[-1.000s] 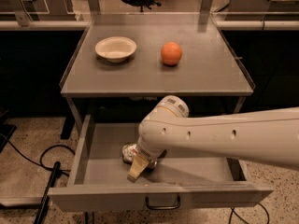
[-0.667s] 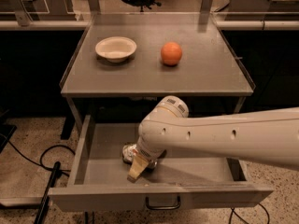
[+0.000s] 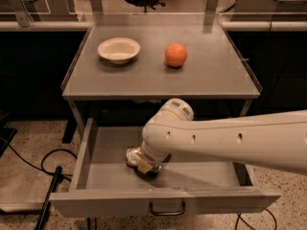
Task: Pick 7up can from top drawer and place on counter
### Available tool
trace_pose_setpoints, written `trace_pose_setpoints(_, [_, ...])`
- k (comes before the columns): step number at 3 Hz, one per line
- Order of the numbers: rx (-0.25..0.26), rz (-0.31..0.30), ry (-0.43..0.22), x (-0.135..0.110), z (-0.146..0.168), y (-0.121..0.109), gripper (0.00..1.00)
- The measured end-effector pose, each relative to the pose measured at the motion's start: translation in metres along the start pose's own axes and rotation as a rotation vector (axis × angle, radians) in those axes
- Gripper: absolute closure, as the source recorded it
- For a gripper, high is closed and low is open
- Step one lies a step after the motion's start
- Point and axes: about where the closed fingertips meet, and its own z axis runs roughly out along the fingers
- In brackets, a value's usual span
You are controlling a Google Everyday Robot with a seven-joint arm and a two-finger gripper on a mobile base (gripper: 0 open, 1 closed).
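The 7up can (image 3: 134,155) lies on its side in the open top drawer (image 3: 103,176), left of centre, with its shiny silver end facing left. My gripper (image 3: 145,165) is down inside the drawer, right at the can and partly covering it, at the end of the big white arm that reaches in from the right. The arm hides most of the can's label and the contact between gripper and can. The counter (image 3: 158,75) stands above the drawer, grey with low side rims.
On the counter sit a cream bowl (image 3: 119,50) at the left and an orange (image 3: 176,54) near the middle. The drawer front carries a dark curved handle (image 3: 167,209). Black cables (image 3: 45,176) lie on the floor at the left.
The gripper's tip has drawn in slightly closer to the can. The can, bowl and orange have not moved.
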Motion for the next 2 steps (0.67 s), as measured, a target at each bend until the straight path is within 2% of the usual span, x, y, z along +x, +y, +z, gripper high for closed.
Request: trace_pose_setpoints(2, [0.0,0.0,0.0,0.0,0.0,0.0,0.87])
